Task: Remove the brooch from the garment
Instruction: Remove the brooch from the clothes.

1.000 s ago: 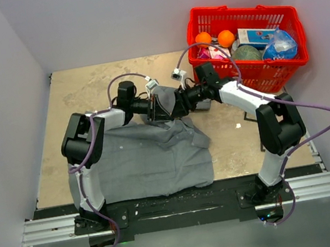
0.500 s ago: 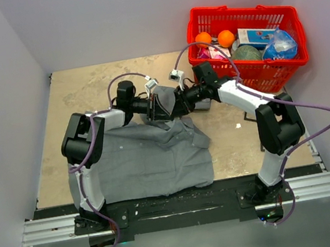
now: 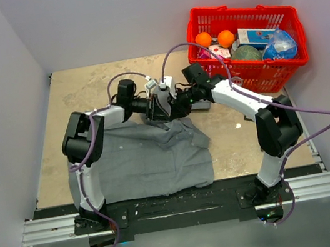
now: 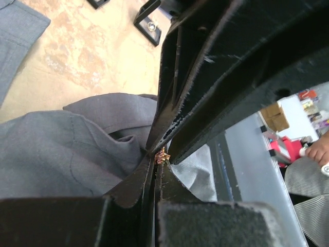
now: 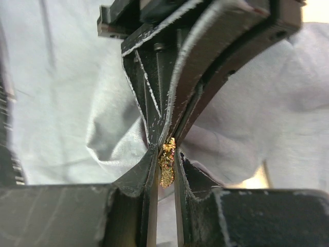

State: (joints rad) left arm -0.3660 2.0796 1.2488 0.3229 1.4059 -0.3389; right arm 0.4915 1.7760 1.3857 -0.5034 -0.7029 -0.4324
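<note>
The grey garment (image 3: 134, 163) lies spread over the table's near left, and one fold of it is lifted at the middle. My left gripper (image 3: 161, 108) is shut on the end of a small gold brooch (image 4: 162, 155), which sits right at its tips (image 4: 156, 160). My right gripper (image 3: 175, 105) meets it head-on from the right. In the right wrist view the brooch (image 5: 166, 163) is pinched between the right gripper's (image 5: 165, 154) narrowed jaws, with grey cloth (image 5: 77, 103) behind. The left fingers (image 5: 169, 77) point straight at them.
A red basket (image 3: 252, 81) with oranges, a box and bags stands at the back right, close behind the right arm. Bare tan tabletop (image 3: 83, 89) lies behind the garment. White walls close in on three sides.
The right arm has swung left toward the left gripper, and its jaws have narrowed onto the brooch. The left gripper has stayed shut on the brooch.
</note>
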